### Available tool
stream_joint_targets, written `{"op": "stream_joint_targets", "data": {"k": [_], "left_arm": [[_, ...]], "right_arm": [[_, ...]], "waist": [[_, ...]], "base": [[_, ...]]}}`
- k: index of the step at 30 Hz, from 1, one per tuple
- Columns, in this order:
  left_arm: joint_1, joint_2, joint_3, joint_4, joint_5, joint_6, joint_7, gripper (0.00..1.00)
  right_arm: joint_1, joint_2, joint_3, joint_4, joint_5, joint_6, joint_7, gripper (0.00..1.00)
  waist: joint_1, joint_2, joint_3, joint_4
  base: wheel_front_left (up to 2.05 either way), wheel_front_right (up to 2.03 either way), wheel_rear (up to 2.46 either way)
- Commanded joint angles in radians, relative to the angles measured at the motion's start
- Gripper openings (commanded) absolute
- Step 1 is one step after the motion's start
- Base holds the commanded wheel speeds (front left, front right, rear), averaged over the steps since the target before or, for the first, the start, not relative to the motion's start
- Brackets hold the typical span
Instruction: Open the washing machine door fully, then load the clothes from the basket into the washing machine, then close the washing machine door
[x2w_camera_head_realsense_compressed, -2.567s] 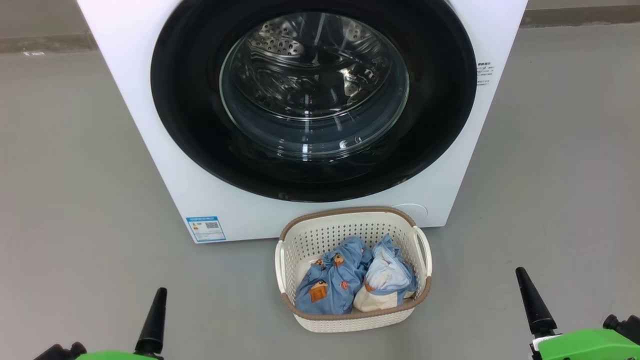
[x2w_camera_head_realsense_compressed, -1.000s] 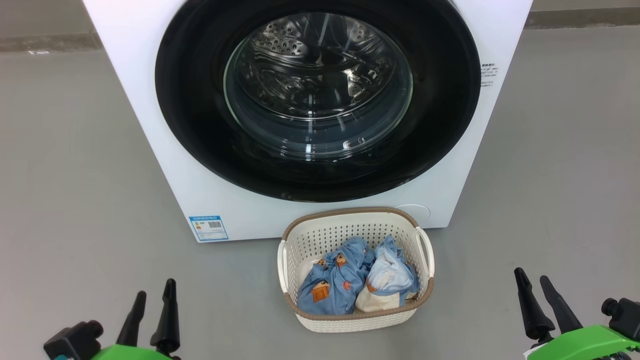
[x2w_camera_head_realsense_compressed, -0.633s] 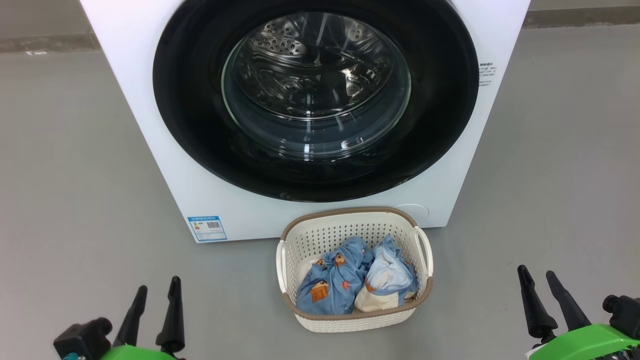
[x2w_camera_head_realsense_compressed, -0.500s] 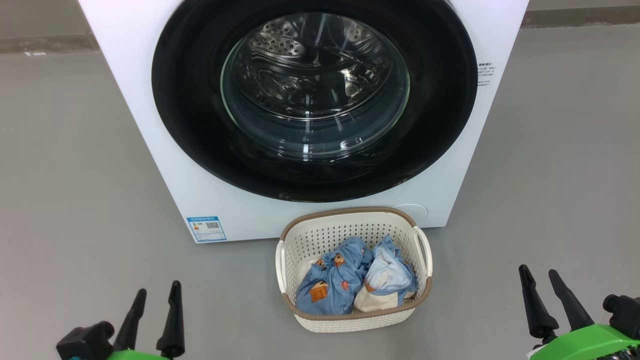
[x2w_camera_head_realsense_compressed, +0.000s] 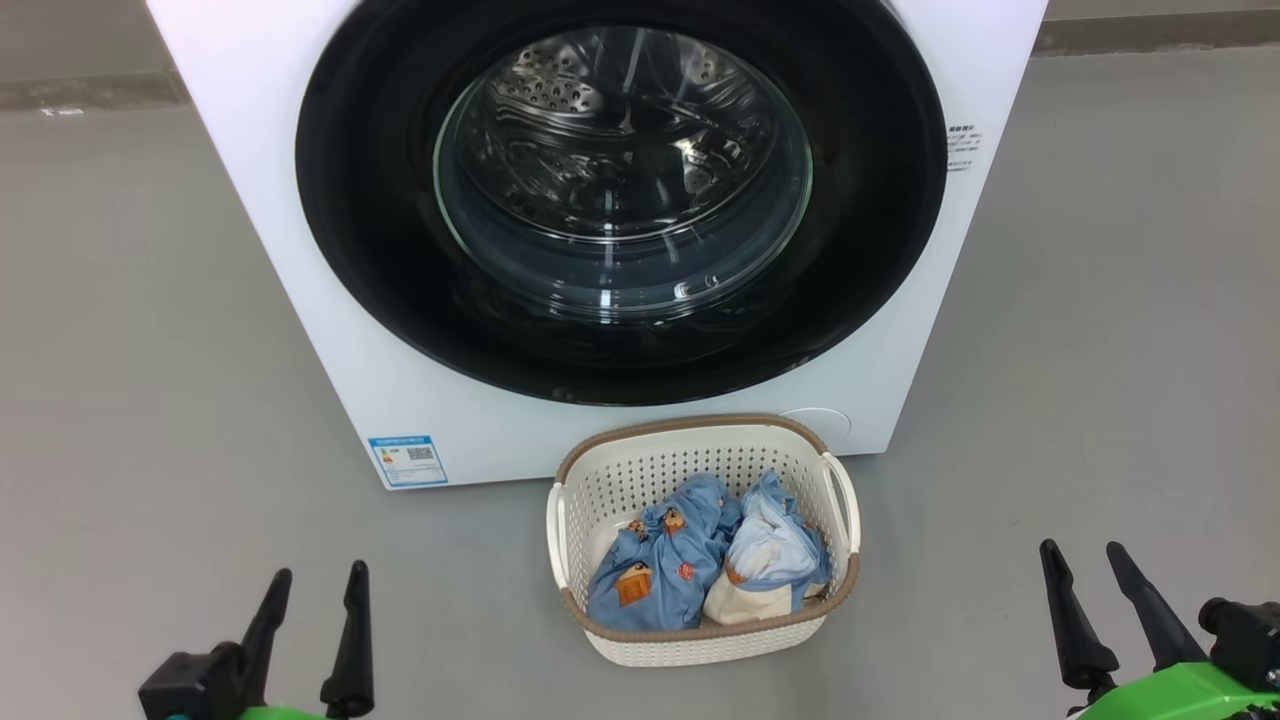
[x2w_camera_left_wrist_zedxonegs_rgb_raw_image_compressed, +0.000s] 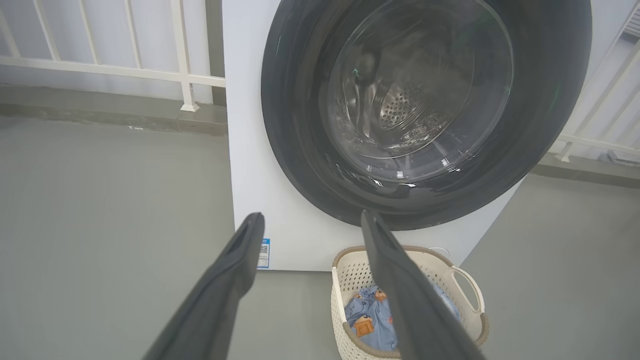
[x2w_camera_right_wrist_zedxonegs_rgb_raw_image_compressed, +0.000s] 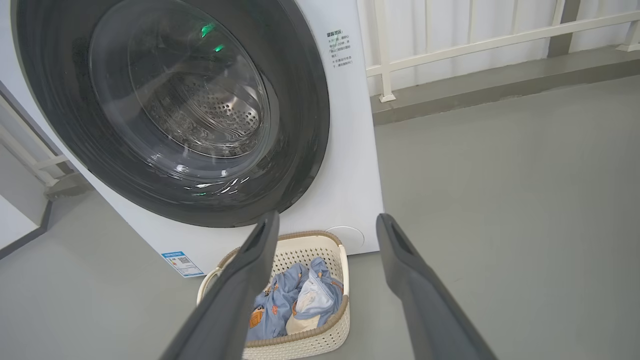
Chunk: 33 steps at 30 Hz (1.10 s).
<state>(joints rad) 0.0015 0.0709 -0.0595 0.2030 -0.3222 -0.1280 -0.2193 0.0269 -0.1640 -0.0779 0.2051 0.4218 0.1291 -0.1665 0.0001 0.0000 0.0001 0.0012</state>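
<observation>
The white washing machine (x2w_camera_head_realsense_compressed: 250, 170) stands ahead with its round black-rimmed door (x2w_camera_head_realsense_compressed: 360, 240) flat against the front, the steel drum visible through the glass. Directly before it on the floor sits the cream basket (x2w_camera_head_realsense_compressed: 700, 645), holding blue clothes (x2w_camera_head_realsense_compressed: 655, 565) with orange patches and a cream piece. My left gripper (x2w_camera_head_realsense_compressed: 316, 580) is open at the lower left, well short of the basket. Open too, my right gripper (x2w_camera_head_realsense_compressed: 1082, 552) hovers at the lower right. In the wrist views both sets of fingers (x2w_camera_left_wrist_zedxonegs_rgb_raw_image_compressed: 235, 260) (x2w_camera_right_wrist_zedxonegs_rgb_raw_image_compressed: 405, 260) stand spread, nothing between them, facing the door (x2w_camera_left_wrist_zedxonegs_rgb_raw_image_compressed: 300, 165) (x2w_camera_right_wrist_zedxonegs_rgb_raw_image_compressed: 310, 125) and basket (x2w_camera_left_wrist_zedxonegs_rgb_raw_image_compressed: 465, 280) (x2w_camera_right_wrist_zedxonegs_rgb_raw_image_compressed: 330, 325).
Grey floor (x2w_camera_head_realsense_compressed: 130, 380) spreads on both sides of the machine. A white railing (x2w_camera_left_wrist_zedxonegs_rgb_raw_image_compressed: 180, 55) (x2w_camera_right_wrist_zedxonegs_rgb_raw_image_compressed: 450, 45) on a low kerb runs behind it. A blue label (x2w_camera_head_realsense_compressed: 408, 459) marks the machine's lower left corner.
Both grippers have turned so that two spread fingers show on each, and they have crept slightly rightward in the head view. The head view has shifted a little.
</observation>
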Motion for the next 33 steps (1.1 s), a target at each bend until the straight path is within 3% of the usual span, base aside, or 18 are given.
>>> {"op": "stream_joint_targets", "data": {"k": [1,10,20,33], "left_arm": [[-0.015,0.018,0.028,-0.021,0.027,-0.002,-0.016,1.00],[-0.016,0.026,0.014,-0.009,0.110,-0.003,-0.043,1.00],[-0.023,0.030,0.018,0.022,0.054,-0.003,-0.043,1.00],[-0.025,0.031,0.030,0.029,0.076,-0.003,-0.043,1.00]], "right_arm": [[0.004,-0.025,0.017,-0.030,-0.028,0.001,-0.014,1.00],[0.014,-0.032,0.019,-0.038,-0.119,0.002,-0.036,1.00],[0.014,-0.028,0.003,-0.038,-0.112,0.002,-0.041,1.00],[0.014,-0.020,-0.004,-0.037,-0.105,0.002,-0.047,1.00]], "waist": [[-0.0001,0.0000,-0.001,-0.001],[-0.0001,0.0000,0.001,-0.005],[-0.0001,0.0000,0.003,-0.006],[-0.0001,0.0000,0.002,-0.005]], "base": [[0.00,0.00,0.00],[0.00,0.00,0.00],[0.00,0.00,0.00],[0.03,0.03,-0.06]]}}
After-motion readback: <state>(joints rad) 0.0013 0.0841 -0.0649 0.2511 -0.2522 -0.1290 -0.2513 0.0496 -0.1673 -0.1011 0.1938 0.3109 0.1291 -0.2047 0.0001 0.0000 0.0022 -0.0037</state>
